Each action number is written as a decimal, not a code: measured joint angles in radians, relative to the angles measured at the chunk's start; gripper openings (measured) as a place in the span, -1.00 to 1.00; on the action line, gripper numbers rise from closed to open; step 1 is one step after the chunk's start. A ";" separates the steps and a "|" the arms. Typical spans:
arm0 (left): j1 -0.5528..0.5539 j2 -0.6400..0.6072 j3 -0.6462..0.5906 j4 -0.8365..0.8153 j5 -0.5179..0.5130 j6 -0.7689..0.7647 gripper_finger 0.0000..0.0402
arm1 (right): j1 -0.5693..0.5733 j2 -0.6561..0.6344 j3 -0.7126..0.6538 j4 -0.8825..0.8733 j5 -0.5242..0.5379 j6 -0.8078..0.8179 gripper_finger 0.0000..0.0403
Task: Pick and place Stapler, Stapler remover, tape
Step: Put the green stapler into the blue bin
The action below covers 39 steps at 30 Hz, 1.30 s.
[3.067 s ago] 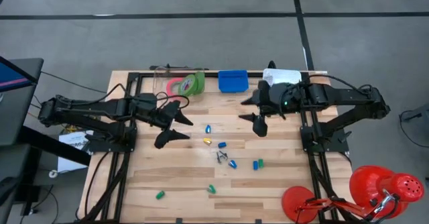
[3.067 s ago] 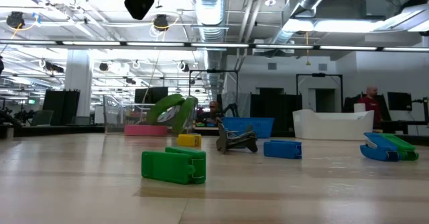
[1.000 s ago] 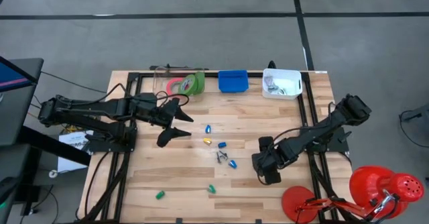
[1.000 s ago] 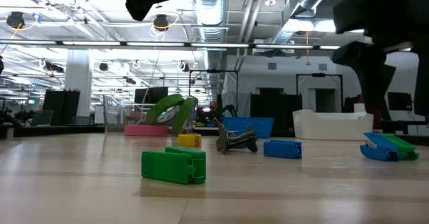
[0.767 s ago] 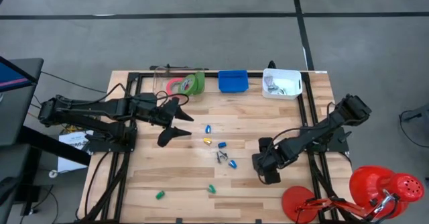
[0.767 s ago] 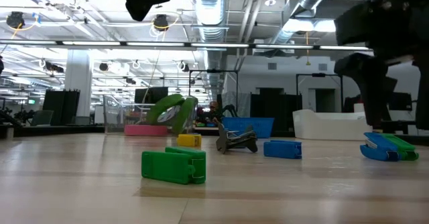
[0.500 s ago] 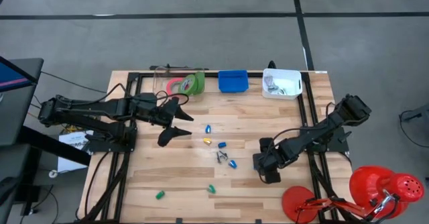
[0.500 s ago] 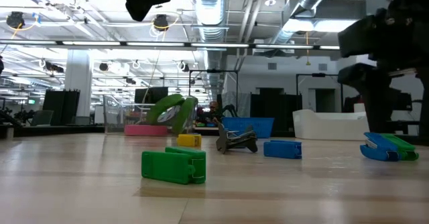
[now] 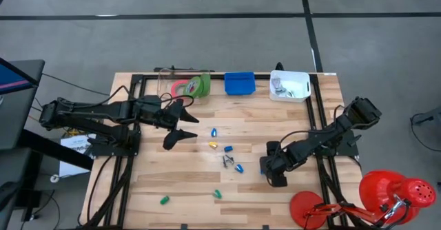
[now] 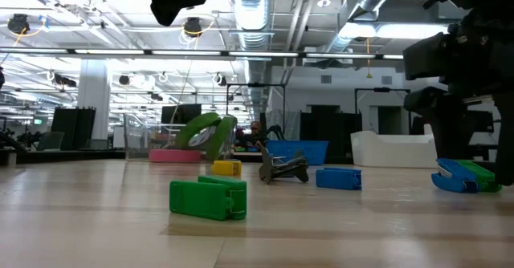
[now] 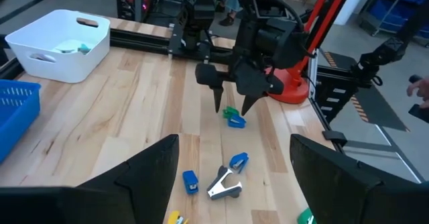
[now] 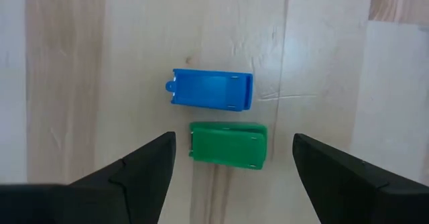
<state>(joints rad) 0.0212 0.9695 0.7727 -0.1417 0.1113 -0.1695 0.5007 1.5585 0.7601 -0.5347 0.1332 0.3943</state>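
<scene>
A small blue plastic stapler [image 12: 211, 90] and a small green plastic stapler [image 12: 228, 145] lie side by side, just apart, on the pale wooden worktop [image 9: 179, 182]. The right end effector [image 9: 275, 178] hangs above them, fingers spread. The left end effector [image 9: 180, 128] hovers spread near the green and pink-red tape rolls [image 9: 191, 87] at the worktop's far edge

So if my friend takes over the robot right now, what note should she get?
Right gripper: open, hanging just above a blue stapler and a green stapler lying side by side, holding nothing.
Left gripper: open, empty, waiting over the table's left half.
Tape rolls: at the back edge, beside the blue bin.
Done: some pieces already lie in the white bin.
Left: that pair, the staple remover, and the other small staplers scattered mid-table. I'd guess the pair goes next.
</scene>
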 joint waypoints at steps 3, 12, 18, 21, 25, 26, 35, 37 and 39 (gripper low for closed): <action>0.000 0.000 0.000 0.000 -0.007 0.000 0.36 | 0.000 0.000 0.000 0.001 0.002 0.000 0.45; 0.001 0.000 0.000 0.000 -0.007 0.000 0.36 | -0.006 0.000 0.000 0.028 0.011 0.000 0.44; 0.001 0.000 0.000 0.000 -0.007 0.000 0.36 | -0.024 0.001 -0.042 0.087 0.004 0.026 0.44; 0.001 0.000 0.000 0.000 -0.007 0.000 0.36 | -0.033 0.001 -0.042 0.087 -0.001 0.034 0.44; 0.001 0.000 0.000 0.000 -0.007 0.000 0.36 | -0.032 0.001 -0.042 0.087 -0.027 0.034 0.42; 0.000 0.000 0.000 0.000 -0.007 0.000 0.36 | -0.032 0.001 -0.042 0.087 -0.043 0.034 0.40; 0.000 0.000 0.000 0.000 -0.015 0.000 0.36 | -0.026 0.001 -0.042 0.081 -0.061 0.026 0.04; 0.001 0.000 0.000 0.001 -0.017 0.000 0.36 | -0.026 0.001 -0.042 0.079 -0.060 0.026 -0.06; 0.001 0.000 0.000 0.001 -0.017 0.000 0.36 | -0.026 0.000 -0.042 0.080 -0.066 0.026 -0.15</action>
<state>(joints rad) 0.0218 0.9695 0.7727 -0.1406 0.0940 -0.1692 0.4749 1.5585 0.7185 -0.4544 0.0677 0.4202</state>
